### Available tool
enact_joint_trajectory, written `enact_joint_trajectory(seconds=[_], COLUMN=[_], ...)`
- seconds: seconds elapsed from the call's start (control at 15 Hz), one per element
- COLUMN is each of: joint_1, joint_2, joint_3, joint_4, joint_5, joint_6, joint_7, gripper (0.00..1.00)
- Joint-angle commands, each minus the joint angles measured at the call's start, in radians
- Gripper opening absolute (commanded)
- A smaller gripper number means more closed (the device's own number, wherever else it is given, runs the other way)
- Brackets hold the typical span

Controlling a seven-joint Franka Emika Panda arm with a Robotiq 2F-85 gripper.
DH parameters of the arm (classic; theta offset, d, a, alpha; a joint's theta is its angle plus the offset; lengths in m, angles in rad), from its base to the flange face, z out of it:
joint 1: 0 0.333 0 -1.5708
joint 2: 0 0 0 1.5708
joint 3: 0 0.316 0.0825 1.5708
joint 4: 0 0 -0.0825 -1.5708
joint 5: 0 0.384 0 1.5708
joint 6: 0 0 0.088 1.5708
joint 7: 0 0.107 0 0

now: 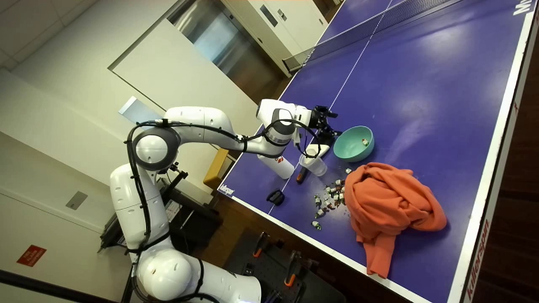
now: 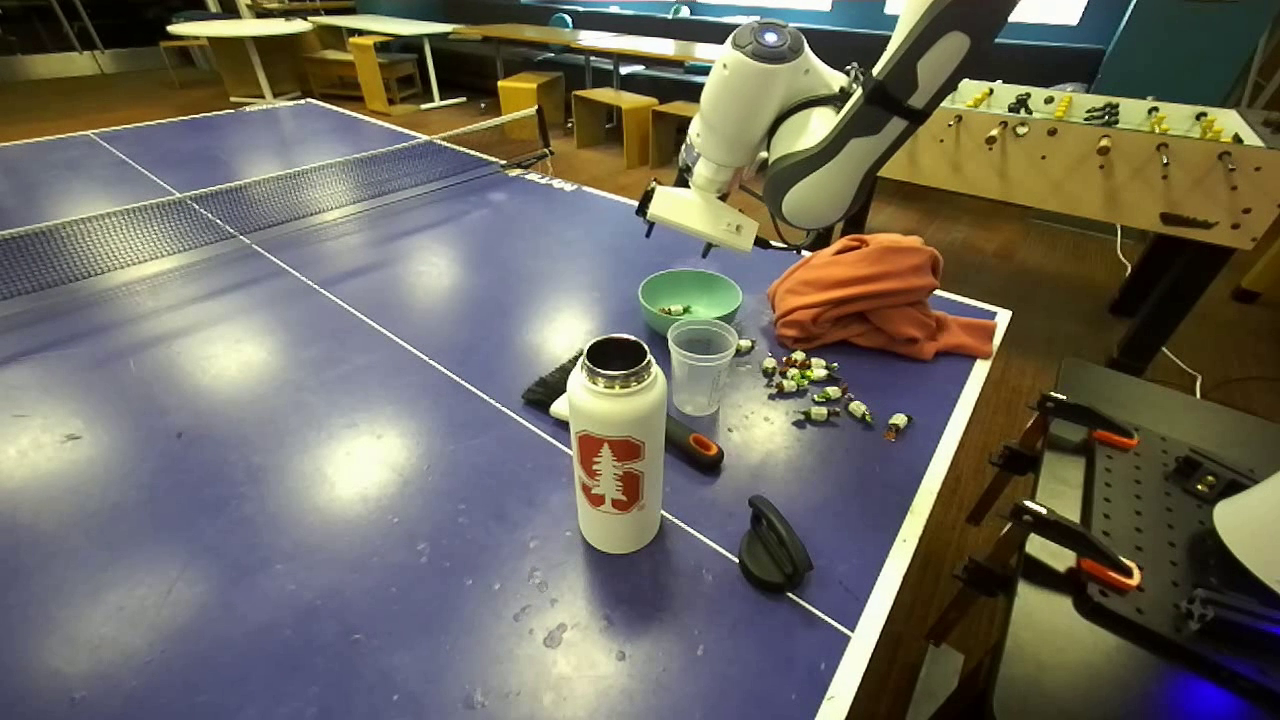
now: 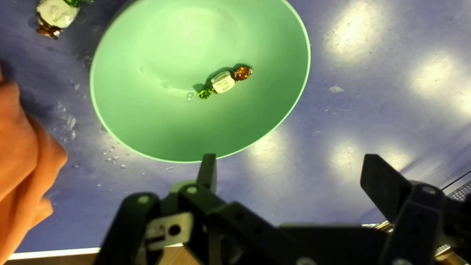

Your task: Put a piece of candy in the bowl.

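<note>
We see one wrapped piece of candy point(image 3: 223, 82) lying inside the green bowl point(image 3: 176, 129), its green and orange twisted ends plain in the wrist view. The hand point(image 3: 292, 173) is spread wide and hangs higher than the bowl's rim, not touching it. Near the bowl, in an exterior view, we find a translucent cup point(image 2: 703, 370) standing upright. An uncapped white bottle point(image 2: 618, 460) with a red emblem stands closer to that camera, and what is down inside it we cannot make out. A black lid point(image 2: 775, 555) rests near the bottle, and behind the bottle lies a brush point(image 2: 693, 443), partly hidden. Loose candies point(image 2: 796, 376) are strewn beside a crumpled orange garment point(image 1: 391, 202), with one of them near the bowl.

The things rest on our purple worktop point(image 1: 421, 84), a table-tennis table with white lines, a net point(image 2: 330, 190) across it, and patches of glare and smudges. Around it, in an exterior view, we make out wooden stools point(image 2: 613, 97) and a table-football game point(image 2: 1090, 175); in an exterior view, a red sign point(image 1: 31, 255) is fixed to the pale wall point(image 1: 76, 248).
</note>
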Motion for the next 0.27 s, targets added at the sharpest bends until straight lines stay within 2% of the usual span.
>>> enact_joint_trajectory(seconds=[0.0,0.2], joint_1=[-0.002,0.001], joint_2=[-0.005,0.001], joint_3=[0.012,0.000], joint_4=[0.015,0.002], joint_5=[0.002,0.000], joint_6=[-0.034,0.000], joint_7=[-0.018,-0.002], gripper=[1.00,1.00])
